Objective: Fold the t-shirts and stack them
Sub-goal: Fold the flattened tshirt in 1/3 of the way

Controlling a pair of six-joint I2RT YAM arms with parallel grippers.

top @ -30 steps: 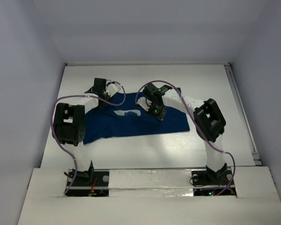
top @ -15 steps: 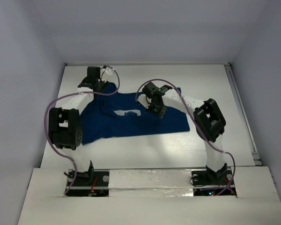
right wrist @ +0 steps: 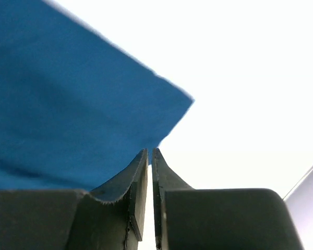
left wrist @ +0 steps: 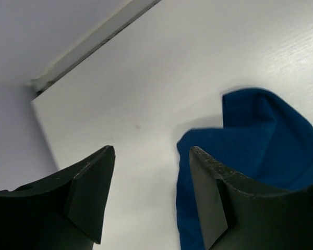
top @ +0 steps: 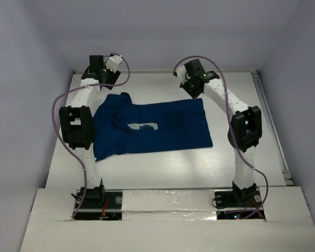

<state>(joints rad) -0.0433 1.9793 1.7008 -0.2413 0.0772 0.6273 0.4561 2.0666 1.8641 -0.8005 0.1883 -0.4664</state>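
Both arms have lifted off the t-shirt (top: 152, 126) toward the table's (top: 163, 163) far edge. It lies mid-table, long axis nine-to-three. The left gripper (left wrist: 151, 195), jaws apart and empty, sits nearer, collar at nine o'clock; the right gripper (right wrist: 150, 177), jaws nearly together, holds nothing.

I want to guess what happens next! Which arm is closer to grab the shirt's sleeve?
Probably the left. Its end effector is open, right beside the shirt sleeve at the far-left corner. The right end effector is almost shut, above the shirt's far-right corner.
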